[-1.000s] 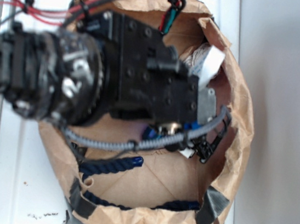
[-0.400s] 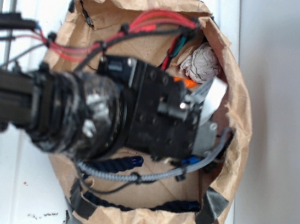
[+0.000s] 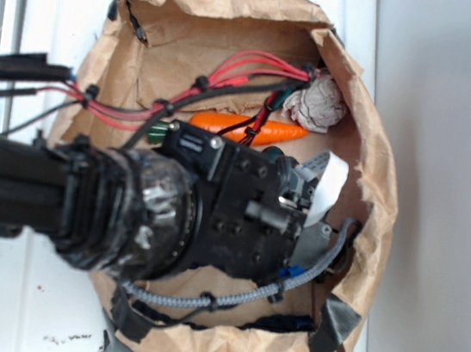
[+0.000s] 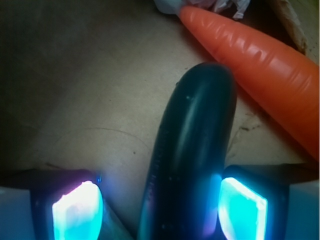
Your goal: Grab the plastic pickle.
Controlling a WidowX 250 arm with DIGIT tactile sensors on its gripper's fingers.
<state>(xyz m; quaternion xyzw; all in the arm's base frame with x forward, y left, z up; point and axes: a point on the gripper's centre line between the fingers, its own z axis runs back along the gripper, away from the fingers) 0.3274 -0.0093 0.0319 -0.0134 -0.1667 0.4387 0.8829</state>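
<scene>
Between your gripper fingers lies the plastic pickle, jaws spread, unclenched, beside the orange carrot.

Glossy dark green plastic pickle, capsule-shaped, lying flat on brown paper, one rounded end near the carrot.

The arm comes in from the left and its black wrist block points toward the right. The gripper has its jaws apart, with the two glowing pads at the lower corners of the wrist view. Red and black wires run along the arm.
</scene>
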